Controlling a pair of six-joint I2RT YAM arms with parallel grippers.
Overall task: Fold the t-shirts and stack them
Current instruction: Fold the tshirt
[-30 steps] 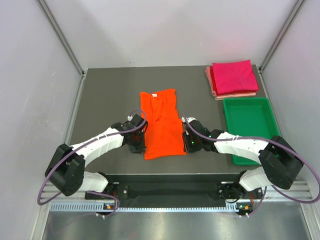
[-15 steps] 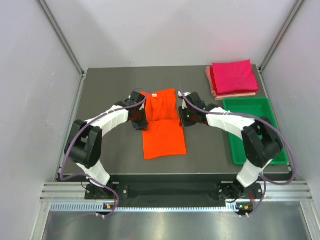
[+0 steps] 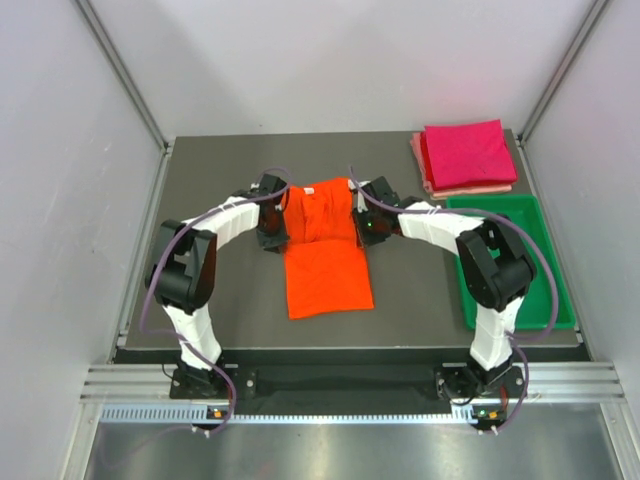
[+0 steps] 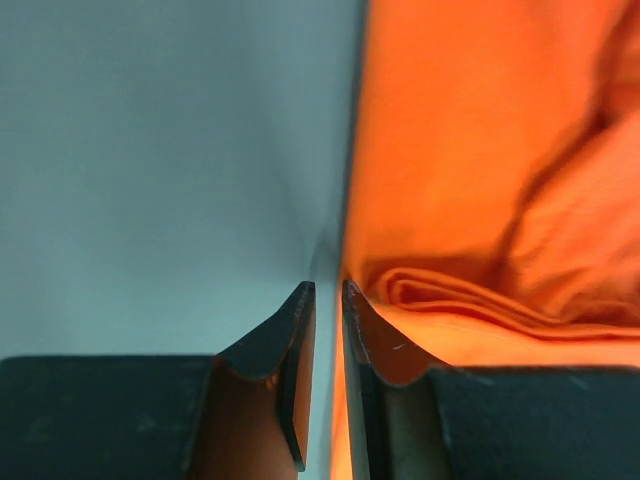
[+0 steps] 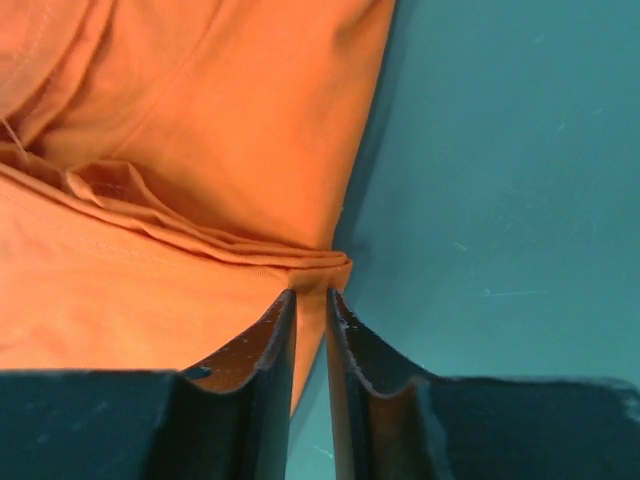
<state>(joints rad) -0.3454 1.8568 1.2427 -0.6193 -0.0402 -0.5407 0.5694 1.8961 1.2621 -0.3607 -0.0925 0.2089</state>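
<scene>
Two grippers are flanking the bright orange collared cloth t-shirt [image 3: 325,270], which is lying lengthwise mid-bench [image 3: 220,300]. The left gripper [image 3: 280,225] is moving along its left edge and the right gripper [image 3: 360,228] its right, jaws nearly together.

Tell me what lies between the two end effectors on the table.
The orange t-shirt lies between the left end effector and the right end effector, one at each side edge of it. The top external view shows this.
</scene>
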